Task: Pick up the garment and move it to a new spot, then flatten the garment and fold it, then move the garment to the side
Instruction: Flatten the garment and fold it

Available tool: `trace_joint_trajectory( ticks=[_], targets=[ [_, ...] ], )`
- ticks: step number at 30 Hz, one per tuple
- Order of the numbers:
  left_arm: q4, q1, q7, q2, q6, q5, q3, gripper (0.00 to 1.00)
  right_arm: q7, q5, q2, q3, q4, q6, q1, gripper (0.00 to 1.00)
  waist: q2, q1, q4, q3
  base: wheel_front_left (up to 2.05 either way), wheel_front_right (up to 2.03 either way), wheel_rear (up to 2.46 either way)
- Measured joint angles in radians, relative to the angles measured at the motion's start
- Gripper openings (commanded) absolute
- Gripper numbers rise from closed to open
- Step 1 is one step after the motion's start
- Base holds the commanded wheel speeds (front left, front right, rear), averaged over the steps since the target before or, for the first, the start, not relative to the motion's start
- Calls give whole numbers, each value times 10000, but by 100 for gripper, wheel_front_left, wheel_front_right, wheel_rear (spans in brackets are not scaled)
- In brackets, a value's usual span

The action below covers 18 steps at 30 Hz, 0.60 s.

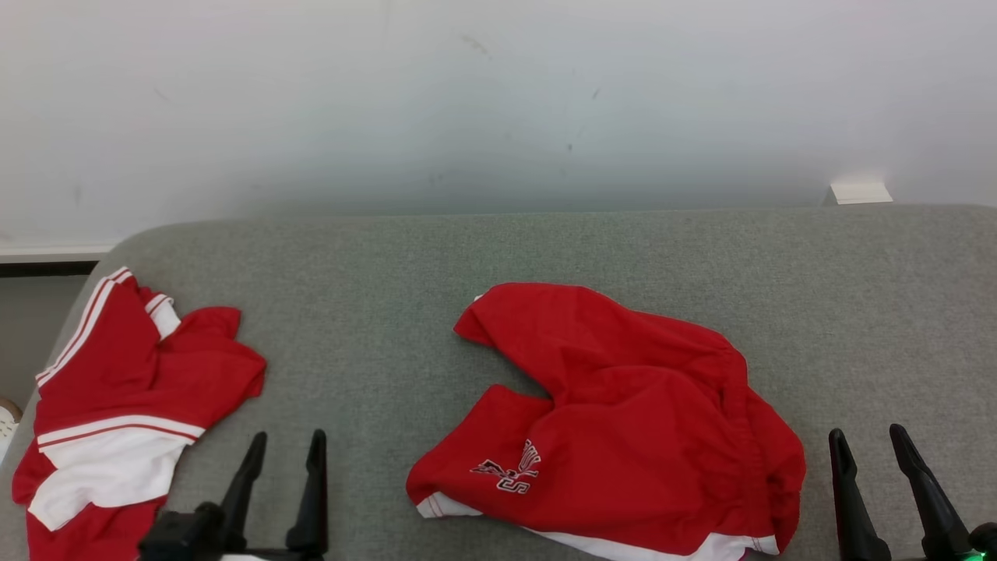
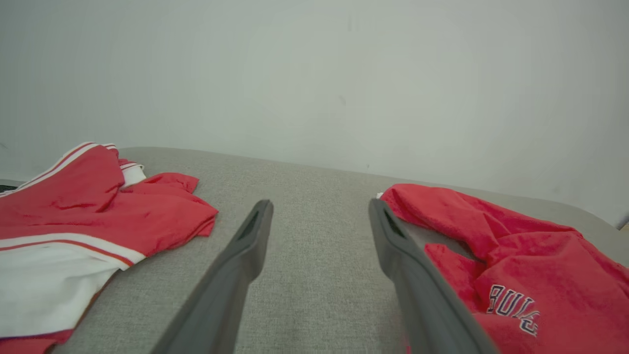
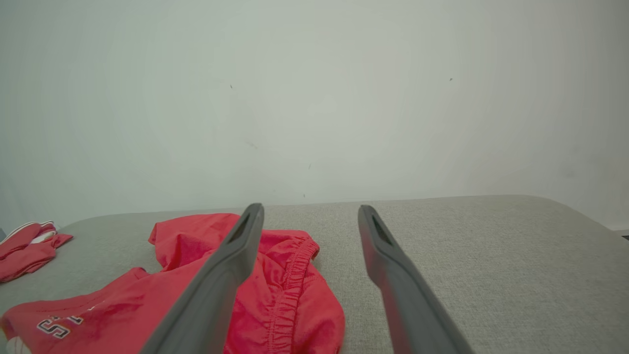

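Observation:
Red shorts (image 1: 623, 421) with a printed logo and white hem lie crumpled on the grey cushioned surface (image 1: 498, 249), centre-right in the head view. They also fill the right of the left wrist view, shorts (image 2: 516, 260), and the lower left of the right wrist view, shorts (image 3: 275, 295). My left gripper (image 1: 285, 440) stands open at the lower left, between the two garments and touching neither. My right gripper (image 1: 866, 436) is open at the lower right, just right of the shorts' elastic waistband. Both hold nothing.
A second garment, a red and white jersey (image 1: 117, 405), lies bunched at the surface's left edge, jersey (image 2: 73, 231). A white wall rises behind the surface. A small white object (image 1: 860, 192) sits at the back right. Bare grey fabric stretches to the right of the shorts.

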Motion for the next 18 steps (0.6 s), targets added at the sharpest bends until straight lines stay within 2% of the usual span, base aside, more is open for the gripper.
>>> trace_joint_trajectory(
  ticks=[4, 8, 12, 18],
  targets=[
    [186, -20, 0, 52, -150, -77, -612, 100, -2, 25, -176, 100, -40, 0, 27, 100, 1, 0, -8, 55, 0, 0, 0],
    [639, -12, 42, 644, -190, -479, -1918, 100, -2, 447, -773, 1024, 199, 0, 168, 100, 0, 0, 7, 174, 0, 0, 0],
    [1030, -120, 520, 1162, -192, -1216, -2913, 100, 113, 1185, -1386, 2240, 1101, 2, 225, 100, 0, 1, 59, 325, 0, 0, 0],
    [1538, -601, 1041, 1453, -192, -1871, -3981, 100, 614, 1806, -1526, 3237, 2514, 2, -324, 100, 0, 0, 97, 468, 0, 0, 0]
  ],
)
